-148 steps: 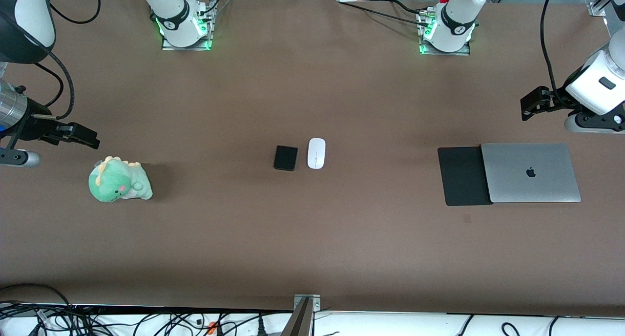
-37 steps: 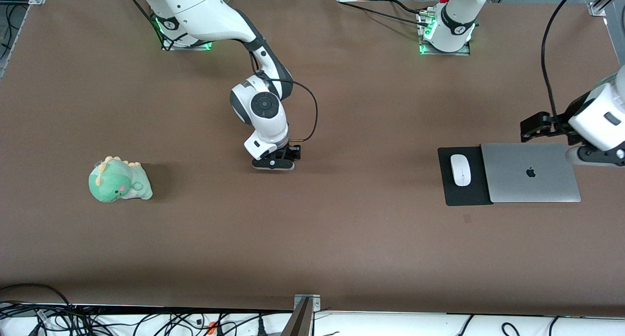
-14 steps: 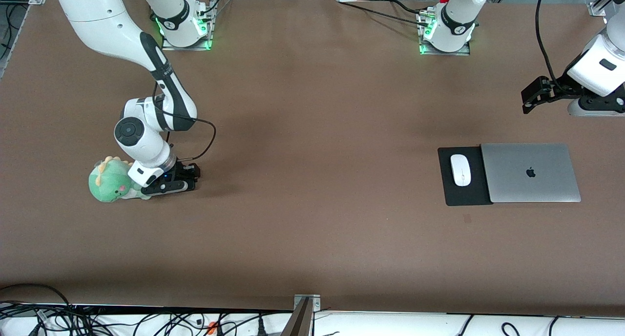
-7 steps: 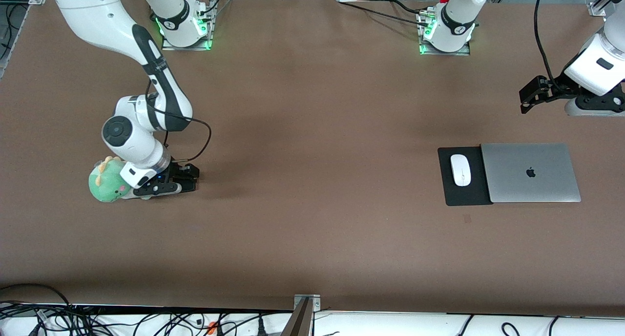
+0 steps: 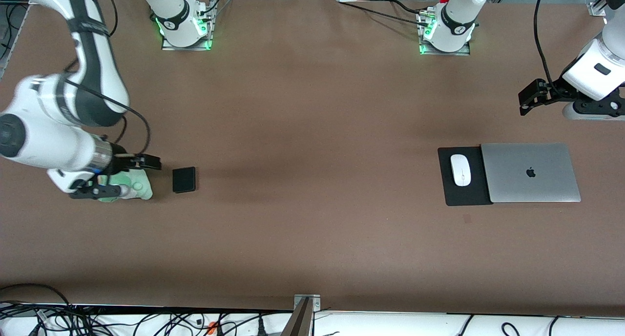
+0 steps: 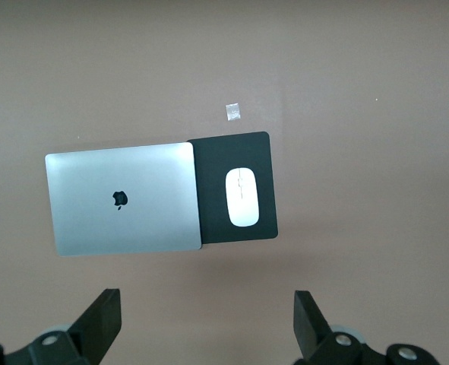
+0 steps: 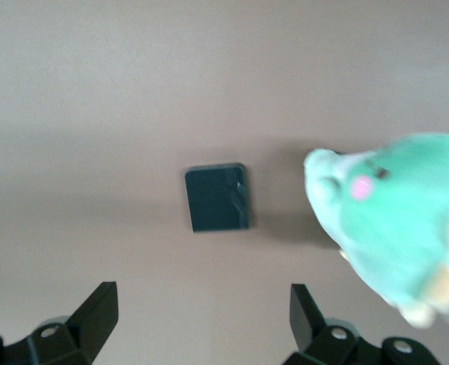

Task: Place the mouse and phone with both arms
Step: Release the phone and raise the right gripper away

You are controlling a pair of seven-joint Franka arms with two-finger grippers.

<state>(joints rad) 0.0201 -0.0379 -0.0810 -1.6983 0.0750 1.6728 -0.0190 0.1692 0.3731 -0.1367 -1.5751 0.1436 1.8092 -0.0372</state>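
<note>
The white mouse (image 5: 460,169) lies on a black mat (image 5: 464,194) beside a closed silver laptop (image 5: 530,172) toward the left arm's end of the table. It also shows in the left wrist view (image 6: 241,197). The black phone (image 5: 184,179) lies flat on the table beside a green plush dinosaur (image 5: 134,187). It also shows in the right wrist view (image 7: 217,198). My right gripper (image 5: 122,178) is open and empty, raised over the plush. My left gripper (image 5: 527,97) is open and empty, up over the bare table by the laptop.
The plush (image 7: 391,220) sits close to the phone, toward the right arm's end. The mat (image 6: 262,152) is partly tucked under the laptop (image 6: 121,199). A small tape mark (image 5: 467,219) lies nearer to the front camera than the mat. Cables hang along the table's front edge.
My right gripper has let go of the phone beside the plush, then risen and drawn back toward the right arm's end. The phone now shows on the table. The left arm has barely moved.
</note>
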